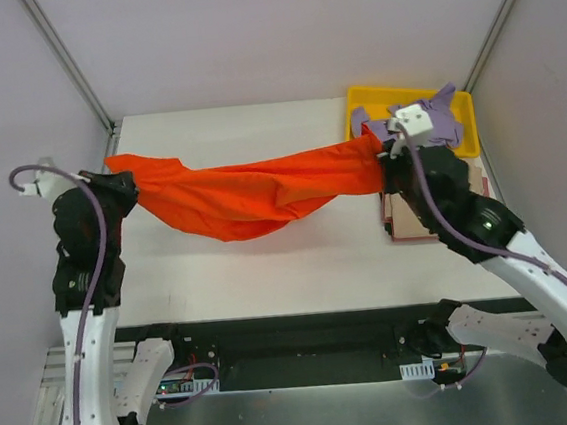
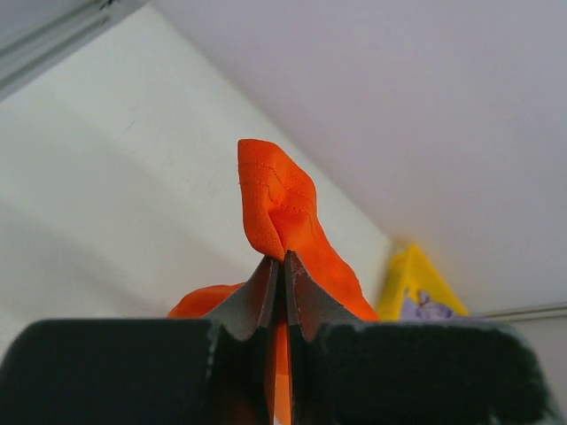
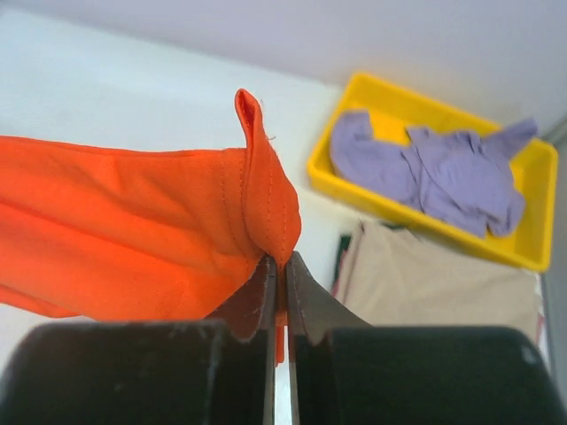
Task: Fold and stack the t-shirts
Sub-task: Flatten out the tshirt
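Observation:
The orange-red t-shirt (image 1: 246, 189) hangs stretched above the table between my two grippers, sagging in the middle. My left gripper (image 1: 122, 178) is shut on its left end; in the left wrist view the cloth (image 2: 282, 208) sticks up from the pinched jaws of that gripper (image 2: 283, 261). My right gripper (image 1: 386, 152) is shut on its right end, and the right wrist view shows a hem fold (image 3: 266, 195) clamped in that gripper (image 3: 280, 263). The lavender t-shirt (image 1: 435, 117) lies crumpled in the tray. The tan t-shirt (image 3: 443, 283) lies folded beside the tray.
A yellow plastic tray (image 1: 365, 96) stands at the table's back right corner, also in the right wrist view (image 3: 399, 93). The tan shirt lies on a small stack (image 1: 405, 223) at the right edge. Metal frame posts rise at both back corners.

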`<state>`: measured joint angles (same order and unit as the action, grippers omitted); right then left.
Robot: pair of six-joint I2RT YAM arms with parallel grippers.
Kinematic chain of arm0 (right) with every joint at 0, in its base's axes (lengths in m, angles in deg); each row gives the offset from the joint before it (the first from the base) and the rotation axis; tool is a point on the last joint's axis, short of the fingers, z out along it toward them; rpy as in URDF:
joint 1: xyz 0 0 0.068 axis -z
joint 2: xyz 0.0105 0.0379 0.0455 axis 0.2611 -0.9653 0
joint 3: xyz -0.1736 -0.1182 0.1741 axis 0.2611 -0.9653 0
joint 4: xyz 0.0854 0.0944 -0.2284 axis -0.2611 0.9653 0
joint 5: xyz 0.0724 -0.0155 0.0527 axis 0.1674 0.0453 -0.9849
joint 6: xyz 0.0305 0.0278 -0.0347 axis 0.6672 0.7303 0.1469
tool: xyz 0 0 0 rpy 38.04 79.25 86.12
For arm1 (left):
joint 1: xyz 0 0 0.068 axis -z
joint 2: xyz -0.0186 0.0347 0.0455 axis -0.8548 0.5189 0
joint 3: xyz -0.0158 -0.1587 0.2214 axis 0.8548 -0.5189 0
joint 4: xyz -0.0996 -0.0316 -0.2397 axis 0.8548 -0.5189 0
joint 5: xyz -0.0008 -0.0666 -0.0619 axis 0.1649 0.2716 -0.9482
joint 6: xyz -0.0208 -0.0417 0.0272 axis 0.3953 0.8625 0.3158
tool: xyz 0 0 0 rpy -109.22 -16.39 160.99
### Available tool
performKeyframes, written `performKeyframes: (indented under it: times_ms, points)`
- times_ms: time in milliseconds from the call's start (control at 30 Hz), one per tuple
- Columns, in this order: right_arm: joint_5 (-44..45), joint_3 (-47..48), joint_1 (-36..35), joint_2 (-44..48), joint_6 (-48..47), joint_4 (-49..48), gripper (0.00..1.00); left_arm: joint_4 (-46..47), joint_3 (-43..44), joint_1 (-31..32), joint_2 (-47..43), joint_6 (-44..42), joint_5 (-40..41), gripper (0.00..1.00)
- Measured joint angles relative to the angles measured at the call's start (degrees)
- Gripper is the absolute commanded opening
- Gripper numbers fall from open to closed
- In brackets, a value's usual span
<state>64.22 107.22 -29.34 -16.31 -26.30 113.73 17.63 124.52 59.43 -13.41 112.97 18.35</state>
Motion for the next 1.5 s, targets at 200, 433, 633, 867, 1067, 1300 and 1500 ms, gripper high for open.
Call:
performKeyframes:
  times_ms: [200,433,633,867,1067,1300,1500]
  points:
    - [-10.86,6.25,0.0,11.82,-1.05,-0.63,0.01,-0.24,11.37,-0.02,-7.82,-0.26,-0.61,0.0]
    - [-24.63,17.84,0.0,14.99,2.29,0.94,0.0,-1.38,22.23,-0.02,-11.72,-1.77,-2.16,0.0]
    - [-32.83,15.13,0.0,19.15,9.55,2.14,0.01,-0.48,26.82,-0.02,-11.85,-2.82,-4.61,0.0]
    - [-21.05,-4.39,0.0,21.14,18.71,2.29,0.01,0.63,12.39,-0.02,-8.28,-2.1,-4.74,0.0]
    - [-10.78,-20.68,3.58,8.76,28.52,2.75,0.2,4.94,-2.47,-0.02,11.5,-1.86,-4.74,0.0]
    - [-15.15,-21.46,14.58,-17.64,31.45,1.36,0.72,7.85,-6.21,-0.02,32.15,-2.14,-9.18,0.0]
    - [-19.69,-13.09,15.04,-24.13,25.4,0.66,0.74,11.32,-6.32,-0.02,35.95,-3.04,-10.75,0.0]
